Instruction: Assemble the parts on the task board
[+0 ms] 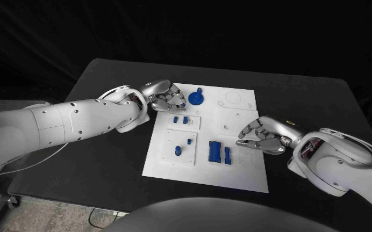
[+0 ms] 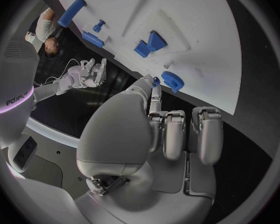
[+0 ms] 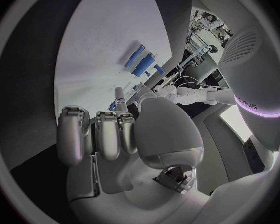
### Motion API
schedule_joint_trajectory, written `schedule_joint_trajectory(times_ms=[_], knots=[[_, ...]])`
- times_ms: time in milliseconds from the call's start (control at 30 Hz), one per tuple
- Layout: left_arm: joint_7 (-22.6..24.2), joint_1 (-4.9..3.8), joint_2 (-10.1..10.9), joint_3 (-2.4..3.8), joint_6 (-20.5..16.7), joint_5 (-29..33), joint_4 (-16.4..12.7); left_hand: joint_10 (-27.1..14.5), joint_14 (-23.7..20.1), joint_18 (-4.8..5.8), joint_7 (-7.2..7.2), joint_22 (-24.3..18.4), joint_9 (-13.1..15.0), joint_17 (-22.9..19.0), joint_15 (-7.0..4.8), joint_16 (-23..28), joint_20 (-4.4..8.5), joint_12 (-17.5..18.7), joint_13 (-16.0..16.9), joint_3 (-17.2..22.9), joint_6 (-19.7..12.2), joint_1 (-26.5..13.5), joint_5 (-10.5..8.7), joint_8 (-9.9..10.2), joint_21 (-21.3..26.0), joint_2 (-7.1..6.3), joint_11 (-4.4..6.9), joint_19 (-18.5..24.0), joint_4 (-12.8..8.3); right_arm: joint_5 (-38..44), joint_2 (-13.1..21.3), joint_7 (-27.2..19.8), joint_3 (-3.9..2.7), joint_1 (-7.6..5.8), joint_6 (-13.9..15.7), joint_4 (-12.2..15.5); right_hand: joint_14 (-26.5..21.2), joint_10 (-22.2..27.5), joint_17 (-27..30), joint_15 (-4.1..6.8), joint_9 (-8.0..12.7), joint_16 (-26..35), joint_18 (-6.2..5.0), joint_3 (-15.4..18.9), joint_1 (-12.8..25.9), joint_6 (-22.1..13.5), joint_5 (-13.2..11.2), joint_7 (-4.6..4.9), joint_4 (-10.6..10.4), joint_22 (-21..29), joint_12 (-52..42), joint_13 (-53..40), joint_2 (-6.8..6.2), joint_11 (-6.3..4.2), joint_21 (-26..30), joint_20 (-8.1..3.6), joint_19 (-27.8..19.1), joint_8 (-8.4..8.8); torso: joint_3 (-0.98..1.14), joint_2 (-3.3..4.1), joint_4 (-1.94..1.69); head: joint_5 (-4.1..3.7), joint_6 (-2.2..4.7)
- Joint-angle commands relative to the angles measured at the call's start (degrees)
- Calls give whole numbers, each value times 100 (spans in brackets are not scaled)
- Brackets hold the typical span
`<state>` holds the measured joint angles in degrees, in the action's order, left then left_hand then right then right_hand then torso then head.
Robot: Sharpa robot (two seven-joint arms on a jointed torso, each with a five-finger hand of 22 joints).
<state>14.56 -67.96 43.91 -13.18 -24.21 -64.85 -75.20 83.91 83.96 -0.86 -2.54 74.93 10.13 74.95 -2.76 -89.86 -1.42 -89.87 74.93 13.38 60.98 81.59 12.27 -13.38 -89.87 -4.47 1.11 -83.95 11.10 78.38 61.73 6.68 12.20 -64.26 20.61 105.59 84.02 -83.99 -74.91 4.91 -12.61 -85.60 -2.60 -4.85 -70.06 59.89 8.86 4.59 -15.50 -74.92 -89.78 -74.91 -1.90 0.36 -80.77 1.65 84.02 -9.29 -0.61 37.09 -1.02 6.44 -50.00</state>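
Note:
The white task board [image 1: 233,135] lies in the middle of the black table. A blue gear [image 1: 197,99] [image 2: 172,79] sits near its far left corner. My left hand [image 1: 161,96] [image 2: 155,129] hovers just beside the gear, fingers curled, thumb and a fingertip pinching a small blue part [image 2: 155,81]. Two small blue blocks [image 1: 180,120] [image 2: 149,44] stand in a raised pad, two small pegs [image 1: 183,145] stand on a lower pad, and two blue bars [image 1: 219,152] [image 3: 141,60] lie beside them. My right hand [image 1: 263,135] [image 3: 115,134] rests at the board's right edge, fingers curled in, nothing seen in it.
The board's far right corner has round recesses [image 1: 233,100]. Black table [image 1: 108,157] surrounds the board on all sides, with wide room to the left and right.

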Motion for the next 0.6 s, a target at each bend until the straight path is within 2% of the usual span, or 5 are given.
schedule_joint_trajectory(times_ms=[33, 267, 600], knots=[[77, 43, -37, -1, 252, 394, 38, 609, 604, 86, -6, 1507, 11, 1505, 3, -14, 13, -13, 1507, -33, -50, -6, 43, 28, -13, 42, -16, -605, -3, -16, 6, 34, 0, 5, -43, 0, 421, -601, -527, -47, -8, 32, 39, 26, -58, 44, -31, 11, 8, -1218, -22, -1509, 1, 9, 28, 30, 224, -29, -1, 5, 0, -14, 0], [154, 180, -151, 3, 249, 560, 148, 609, 604, 86, -44, 1507, 22, 1505, 16, -14, 0, -13, 1507, -58, -52, 35, 149, 50, -13, 75, -36, -605, -13, -17, 29, 39, 0, 7, -43, 12, 421, -601, -527, -46, -9, 32, 39, 25, -63, 43, -34, 10, 10, -1218, -22, -1509, 4, 9, 28, 30, 224, -28, -2, 6, -6, -42, 0], [289, 219, -196, 5, 56, 591, 194, 609, 604, 86, -56, 1507, 33, 1505, 28, -14, -13, -13, 1507, -77, -49, 89, 219, 66, -13, 85, -46, -605, -41, -31, 44, 25, 0, 13, -25, 17, 421, -601, -528, -46, -10, 31, 40, 24, -68, 43, -36, 9, 13, -1219, -22, -1509, 7, 8, 26, 30, 225, -28, -1, 0, -1, -56, 0]])
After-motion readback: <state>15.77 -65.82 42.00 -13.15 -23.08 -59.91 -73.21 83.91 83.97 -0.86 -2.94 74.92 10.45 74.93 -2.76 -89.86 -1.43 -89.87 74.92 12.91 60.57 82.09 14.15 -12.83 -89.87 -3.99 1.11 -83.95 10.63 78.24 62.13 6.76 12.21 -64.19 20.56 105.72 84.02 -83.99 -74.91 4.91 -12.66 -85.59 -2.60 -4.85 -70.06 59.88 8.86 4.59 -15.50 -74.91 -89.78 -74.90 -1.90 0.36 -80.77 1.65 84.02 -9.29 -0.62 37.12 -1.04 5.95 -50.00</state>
